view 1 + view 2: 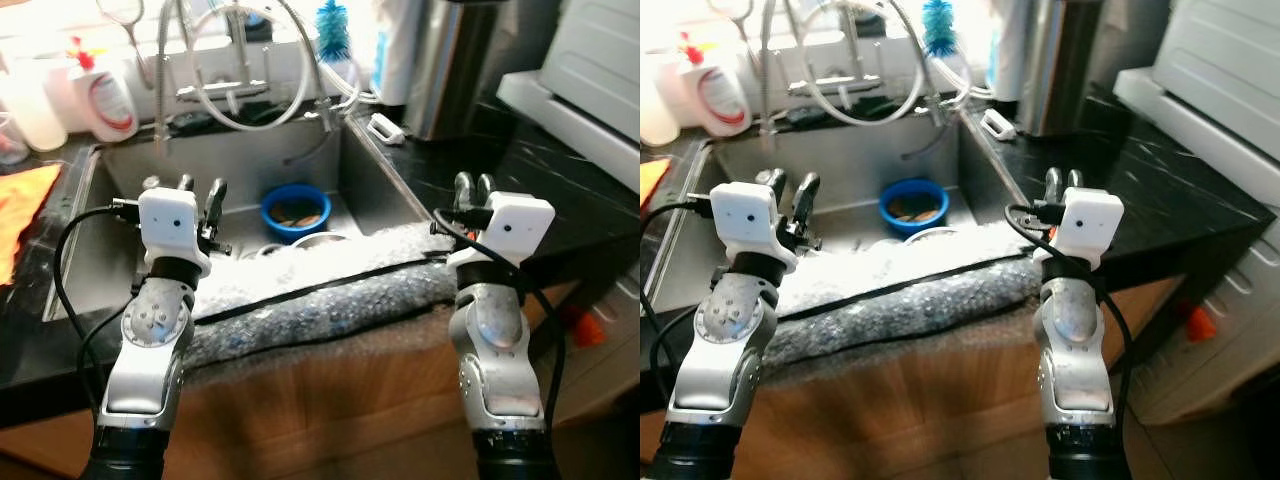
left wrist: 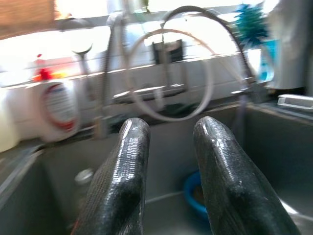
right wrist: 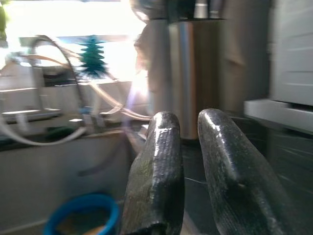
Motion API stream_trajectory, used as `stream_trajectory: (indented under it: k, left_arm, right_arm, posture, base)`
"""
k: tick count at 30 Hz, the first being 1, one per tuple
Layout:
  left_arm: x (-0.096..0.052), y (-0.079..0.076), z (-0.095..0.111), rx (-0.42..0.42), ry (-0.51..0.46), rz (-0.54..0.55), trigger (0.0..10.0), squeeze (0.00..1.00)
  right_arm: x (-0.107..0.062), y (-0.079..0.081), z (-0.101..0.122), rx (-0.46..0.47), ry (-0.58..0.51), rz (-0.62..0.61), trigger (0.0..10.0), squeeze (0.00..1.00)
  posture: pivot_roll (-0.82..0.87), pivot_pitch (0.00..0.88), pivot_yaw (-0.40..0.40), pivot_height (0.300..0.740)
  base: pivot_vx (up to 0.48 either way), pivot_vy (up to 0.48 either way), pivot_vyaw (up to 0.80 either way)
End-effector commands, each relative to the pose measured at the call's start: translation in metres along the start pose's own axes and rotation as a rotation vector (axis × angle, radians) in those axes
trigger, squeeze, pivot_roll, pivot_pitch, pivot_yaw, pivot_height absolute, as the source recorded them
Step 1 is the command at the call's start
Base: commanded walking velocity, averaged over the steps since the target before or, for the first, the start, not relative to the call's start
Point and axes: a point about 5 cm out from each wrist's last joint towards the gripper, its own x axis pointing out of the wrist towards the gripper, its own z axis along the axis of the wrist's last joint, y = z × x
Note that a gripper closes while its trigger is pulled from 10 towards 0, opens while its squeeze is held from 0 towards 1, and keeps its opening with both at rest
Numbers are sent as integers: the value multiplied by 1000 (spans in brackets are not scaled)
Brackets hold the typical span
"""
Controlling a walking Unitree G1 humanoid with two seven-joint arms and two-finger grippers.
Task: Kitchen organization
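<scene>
Two silver arms rise up close to the camera, one on each side of the sink point(image 1: 120, 165). Big black counter point(image 1: 560, 190) runs off to the right, and the sink sits in it, with a gray bubbly mat point(image 1: 330, 300) laid over its near edge. Far back stands a shiny can point(image 1: 450, 60), a white bottle point(image 1: 105, 95) on the left, and a blue brush point(image 1: 332, 30). A blue bowl point(image 1: 295, 212) sits low in the sink, between the arms. Left gripper point(image 1: 200, 190) hangs over the sink, fingers a little apart, holding nothing. Right gripper point(image 1: 472, 185) is over the counter's near edge, fingers close with a thin gap, holding nothing.
</scene>
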Motion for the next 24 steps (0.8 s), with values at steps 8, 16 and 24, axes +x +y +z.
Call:
stream_trajectory:
  k: [8,16,24]
  left_arm:
    - [2,-3,5,22,-34,-9,10000,0]
    - [2,-9,6,27,-41,-31,10000,0]
    - [3,-9,6,29,-42,-34,10000,0]
  right_arm:
    - [4,5,8,-10,-4,15,10000,0]
    - [6,7,9,-10,-4,18,10000,0]
    - [6,10,8,1,6,33,10000,0]
  posture:
    - [-35,32,17,740]
    - [-39,44,19,740]
    - [-38,48,18,740]
  base:
    - [0,0,800]
    - [0,0,800]
    - [0,0,737]
